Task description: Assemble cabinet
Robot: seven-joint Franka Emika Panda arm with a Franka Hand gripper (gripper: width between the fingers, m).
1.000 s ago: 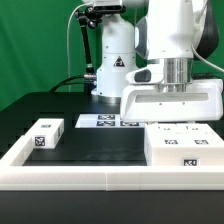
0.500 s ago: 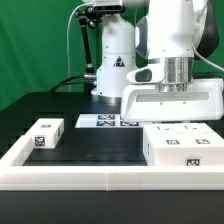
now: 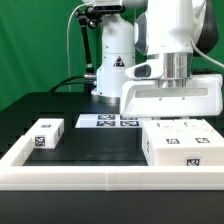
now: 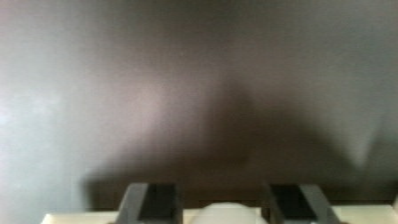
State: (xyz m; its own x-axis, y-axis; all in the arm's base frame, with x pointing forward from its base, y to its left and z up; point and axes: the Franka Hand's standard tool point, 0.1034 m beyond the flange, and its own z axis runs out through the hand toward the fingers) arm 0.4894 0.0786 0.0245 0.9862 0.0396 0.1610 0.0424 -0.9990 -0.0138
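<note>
The white boxy cabinet body (image 3: pixel 182 148) lies at the exterior view's right on the black table, with marker tags on its top and front. A small white drawer-like block (image 3: pixel 45 135) with tags sits at the left. My gripper (image 3: pixel 172 119) hangs just above the back of the cabinet body, which hides the fingertips. In the wrist view the gripper (image 4: pixel 222 206) shows two dark fingers (image 4: pixel 151 203) standing apart. A blurred white rounded part (image 4: pixel 222 213) lies between them over a white surface. The fingers grip this rounded part.
The marker board (image 3: pixel 108 121) lies flat at the back centre. The robot base (image 3: pixel 112 62) stands behind it. A long white table rim (image 3: pixel 95 176) runs along the front and up the left side.
The gripper has risen slightly above the cabinet body. The body's back edge has tilted up slightly; the small block has not moved.
</note>
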